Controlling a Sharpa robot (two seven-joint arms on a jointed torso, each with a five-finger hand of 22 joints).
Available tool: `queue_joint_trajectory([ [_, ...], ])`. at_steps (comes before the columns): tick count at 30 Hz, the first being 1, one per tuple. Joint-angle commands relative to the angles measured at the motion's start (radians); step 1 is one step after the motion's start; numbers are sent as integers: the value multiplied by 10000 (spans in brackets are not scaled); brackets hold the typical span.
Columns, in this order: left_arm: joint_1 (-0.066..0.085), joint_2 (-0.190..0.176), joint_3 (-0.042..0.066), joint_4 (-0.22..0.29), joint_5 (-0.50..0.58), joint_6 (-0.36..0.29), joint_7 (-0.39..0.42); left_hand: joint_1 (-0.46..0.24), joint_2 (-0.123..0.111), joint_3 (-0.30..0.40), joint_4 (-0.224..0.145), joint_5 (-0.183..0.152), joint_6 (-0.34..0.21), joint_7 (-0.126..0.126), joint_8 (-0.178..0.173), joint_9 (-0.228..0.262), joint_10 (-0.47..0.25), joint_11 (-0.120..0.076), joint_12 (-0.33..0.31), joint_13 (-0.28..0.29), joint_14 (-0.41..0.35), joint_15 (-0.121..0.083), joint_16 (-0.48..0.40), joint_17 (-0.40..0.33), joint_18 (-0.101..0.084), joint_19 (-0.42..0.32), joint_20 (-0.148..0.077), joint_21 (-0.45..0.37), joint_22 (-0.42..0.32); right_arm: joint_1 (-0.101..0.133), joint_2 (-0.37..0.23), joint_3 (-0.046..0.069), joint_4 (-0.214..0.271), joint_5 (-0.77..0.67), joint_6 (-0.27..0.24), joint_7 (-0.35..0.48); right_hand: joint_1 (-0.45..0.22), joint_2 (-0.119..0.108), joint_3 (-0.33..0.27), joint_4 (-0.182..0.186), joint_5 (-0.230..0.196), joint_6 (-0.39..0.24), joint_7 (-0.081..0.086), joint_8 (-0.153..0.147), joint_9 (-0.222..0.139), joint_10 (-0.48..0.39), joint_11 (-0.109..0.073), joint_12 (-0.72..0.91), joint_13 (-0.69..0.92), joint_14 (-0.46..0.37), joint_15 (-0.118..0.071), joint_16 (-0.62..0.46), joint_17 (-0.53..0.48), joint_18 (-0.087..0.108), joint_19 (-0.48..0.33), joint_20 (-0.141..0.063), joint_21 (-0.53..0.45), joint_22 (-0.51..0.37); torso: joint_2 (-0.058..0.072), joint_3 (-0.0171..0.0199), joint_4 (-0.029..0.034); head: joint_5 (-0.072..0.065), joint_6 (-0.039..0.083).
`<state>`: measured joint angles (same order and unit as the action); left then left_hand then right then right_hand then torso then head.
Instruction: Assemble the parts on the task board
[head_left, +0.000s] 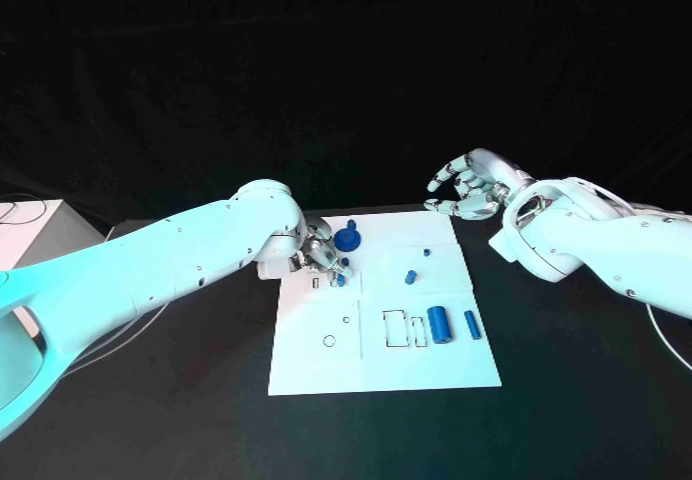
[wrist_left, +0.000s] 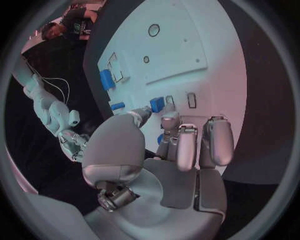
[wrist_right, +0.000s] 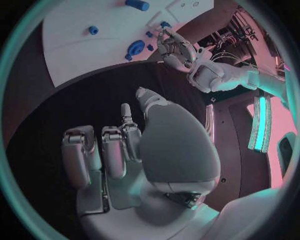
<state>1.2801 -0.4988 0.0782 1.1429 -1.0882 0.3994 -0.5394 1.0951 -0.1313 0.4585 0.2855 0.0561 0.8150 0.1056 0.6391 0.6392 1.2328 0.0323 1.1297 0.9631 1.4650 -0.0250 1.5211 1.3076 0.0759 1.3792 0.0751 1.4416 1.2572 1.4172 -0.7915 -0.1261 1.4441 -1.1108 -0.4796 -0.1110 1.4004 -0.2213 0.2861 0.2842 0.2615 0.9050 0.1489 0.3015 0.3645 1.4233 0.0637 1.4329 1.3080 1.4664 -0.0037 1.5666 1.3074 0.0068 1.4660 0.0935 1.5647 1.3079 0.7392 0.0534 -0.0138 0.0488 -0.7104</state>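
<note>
1. One left hand (head_left: 320, 256) lies on the task board's (head_left: 378, 370) upper-left part, pinching a small blue part (wrist_left: 157, 104).
2. Further blue parts (head_left: 438, 325) lie mid-board.
3. Right hand (head_left: 467, 188) hovers beyond the board's far edge, fingers curled, holding nothing.

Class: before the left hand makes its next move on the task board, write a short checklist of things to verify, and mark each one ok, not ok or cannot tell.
1. Left hand over the task board: ok.
2. Small blue part at the left hand's fingertips: ok; firmly held: cannot tell.
3. Right hand off the board, holding nothing: ok.
4. Round blue part beside the left hand, apart from it: cannot tell.
5. Two blue cylinders lying clear of the left hand: ok.
</note>
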Motion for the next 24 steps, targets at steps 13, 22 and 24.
queue_joint_trajectory([
  [13, 18, 21, -31, 30, 27, 338, -6, 46, -58, 182, -54, 9, -114, -6, 16, 95, -96, -16, -63, -20, 696, -37, -30, 1818, -84, -70, 7, -33, -14, -9, 57, 3, -47, -179, 118, -45, -90, -4, 46, 42, 58, -96, 7, 7, 20, 27, 33, -26, 1073, 1044, -24, 42, 2634, -35, 991, 28, -61, 2531, 7, -1, 3, 46, -44],
  [22, 16, 11, -32, 65, 306, 374, 15, 663, -193, 1453, -595, 4, -147, -56, -46, 566, -172, -74, -127, -65, 679, -83, -56, 1796, -79, -93, -24, -46, -11, -24, 91, 3, -78, -181, 118, -65, -93, 0, 50, 41, 63, -96, 6, 9, 22, 28, 32, -26, 1073, 1044, -24, 42, 2634, -37, 994, 28, -55, 2536, 10, 4, 6, 57, -52],
  [24, 16, 6, -33, 73, 354, 384, 20, 702, -232, 1649, -699, 3, -144, -65, -61, 635, -178, -79, -141, -80, 681, -89, -54, 1802, -78, -102, -27, -53, -20, -27, 94, 3, -84, -181, 116, -71, -93, 0, 50, 41, 63, -96, 6, 9, 22, 28, 32, -26, 1073, 1044, -24, 42, 2634, -37, 994, 28, -55, 2536, 12, 4, 4, 58, -54],
])
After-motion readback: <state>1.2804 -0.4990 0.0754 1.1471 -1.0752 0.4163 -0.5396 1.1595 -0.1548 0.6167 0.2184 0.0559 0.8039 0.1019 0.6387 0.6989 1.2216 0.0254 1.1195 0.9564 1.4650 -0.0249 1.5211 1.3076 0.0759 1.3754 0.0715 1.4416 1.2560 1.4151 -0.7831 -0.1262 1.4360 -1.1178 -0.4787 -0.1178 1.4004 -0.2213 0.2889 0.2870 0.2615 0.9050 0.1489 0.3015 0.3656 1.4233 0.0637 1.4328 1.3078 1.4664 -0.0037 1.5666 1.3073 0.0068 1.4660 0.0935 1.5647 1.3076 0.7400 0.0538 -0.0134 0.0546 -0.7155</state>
